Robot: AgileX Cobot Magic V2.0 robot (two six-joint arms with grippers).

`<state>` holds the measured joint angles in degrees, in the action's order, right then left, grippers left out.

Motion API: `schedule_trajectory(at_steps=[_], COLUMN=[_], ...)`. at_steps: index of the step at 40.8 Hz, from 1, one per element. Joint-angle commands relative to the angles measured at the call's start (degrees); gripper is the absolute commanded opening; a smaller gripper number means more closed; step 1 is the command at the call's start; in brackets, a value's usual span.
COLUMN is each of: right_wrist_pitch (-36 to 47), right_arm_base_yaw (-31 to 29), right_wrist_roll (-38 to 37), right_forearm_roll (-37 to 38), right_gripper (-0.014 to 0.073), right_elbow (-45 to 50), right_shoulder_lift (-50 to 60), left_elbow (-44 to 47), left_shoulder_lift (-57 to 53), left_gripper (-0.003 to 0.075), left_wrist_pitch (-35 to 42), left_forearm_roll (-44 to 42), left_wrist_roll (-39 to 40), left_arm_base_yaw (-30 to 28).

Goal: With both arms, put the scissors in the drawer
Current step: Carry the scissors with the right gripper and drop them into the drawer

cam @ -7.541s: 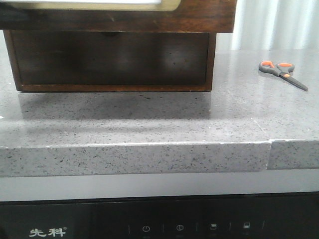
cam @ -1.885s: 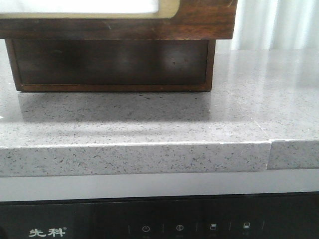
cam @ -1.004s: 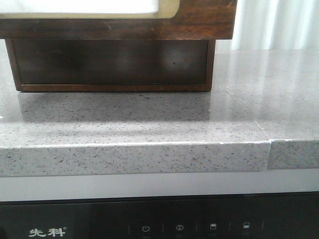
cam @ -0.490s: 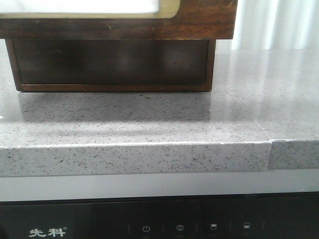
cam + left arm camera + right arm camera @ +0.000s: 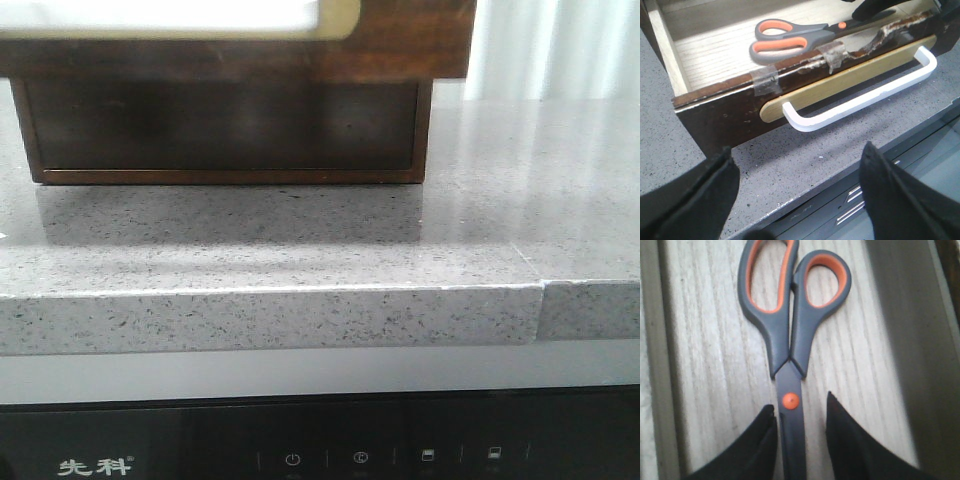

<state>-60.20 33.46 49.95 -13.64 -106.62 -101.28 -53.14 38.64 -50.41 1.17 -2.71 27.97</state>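
Closed scissors (image 5: 805, 36) lie flat inside the open drawer (image 5: 730, 117).

L gripper (image 5: 795, 200) open wide; R gripper (image 5: 799, 415) parted.

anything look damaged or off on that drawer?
Yes. The drawer front's top edge is chipped and ragged, with pale splintered wood toward one end, and two pieces of clear tape are stuck over the edge. The white handle looks intact. The scissors lie flat inside.

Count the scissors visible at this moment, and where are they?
1. The scissors lie on the pale floor of the open drawer, blades between the right gripper fingers; none shows on the countertop.
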Motion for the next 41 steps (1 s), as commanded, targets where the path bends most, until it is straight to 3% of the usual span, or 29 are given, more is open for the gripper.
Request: schedule_trajectory(at_steps=[1,13,31,41], right_wrist_pitch=[2.5,2.3,-2.2,2.3], right_arm_base_yaw=[-0.1,-0.4,-0.4,-0.4], right_wrist_roll=[0.0,-7.2,-35.5,-39.4], right_forearm_roll=[-0.6,-0.3,4.9,5.5], right_gripper=[0.0303,0.0301,0.0301,0.0301], right_elbow=[-1.5,-1.5,-0.8,12.7], right_shoulder_lift=[3.1,6.4,19.8,32.7], left_elbow=[-2.0,-2.0,-2.0,-2.0], left_shoulder_lift=[0.1,0.1,0.1,0.1], left_gripper=[0.0490,0.0490,0.0490,0.0490], left_wrist_pitch=[4.2,4.2,4.2,4.2], left_forearm_roll=[0.6,0.6,0.6,0.6], left_wrist_roll=[0.5,0.5,0.5,0.5], left_arm_base_yaw=[0.2,0.2,0.2,0.2])
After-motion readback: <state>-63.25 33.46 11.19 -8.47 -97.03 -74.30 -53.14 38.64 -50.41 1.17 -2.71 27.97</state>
